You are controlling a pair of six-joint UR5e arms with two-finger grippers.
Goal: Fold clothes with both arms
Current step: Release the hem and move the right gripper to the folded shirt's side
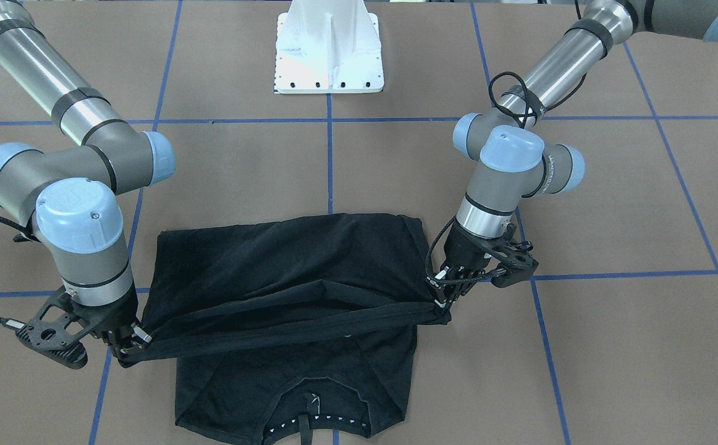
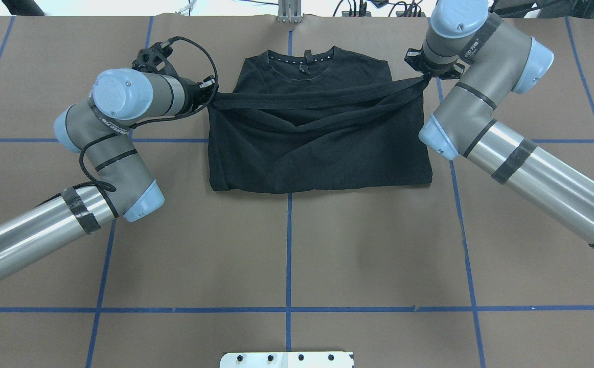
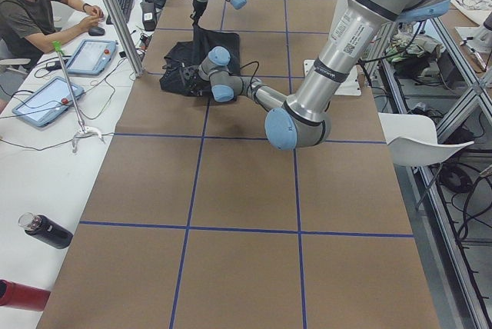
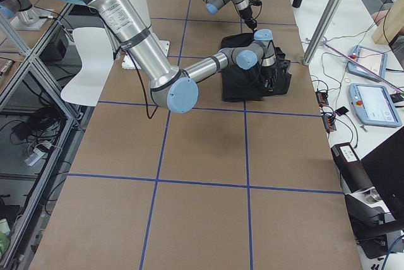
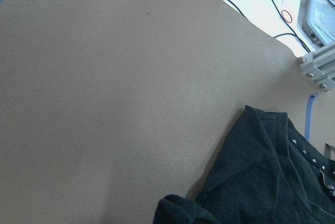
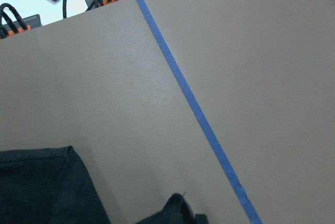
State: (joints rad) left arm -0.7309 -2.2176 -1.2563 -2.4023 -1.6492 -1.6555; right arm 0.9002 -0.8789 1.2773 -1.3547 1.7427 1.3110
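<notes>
We see the black T-shirt (image 2: 322, 153) lying on the brown table (image 2: 287, 245), its collar (image 2: 304, 64) toward the far edge. Our left gripper (image 2: 211, 98) and right gripper (image 2: 424, 77) are each clamped closed on one end of the raised hem (image 2: 317, 99), which stretches taut between them above the shirt's chest, just short of the collar, the lower half doubled over

Black T-shirt (image 2: 322, 153) lies upper centre of the overhead frame, collar topmost. One edge is raised, stretched taut between left arm (image 2: 138, 97) and right arm (image 2: 481, 51), each pinching a corner.
</notes>
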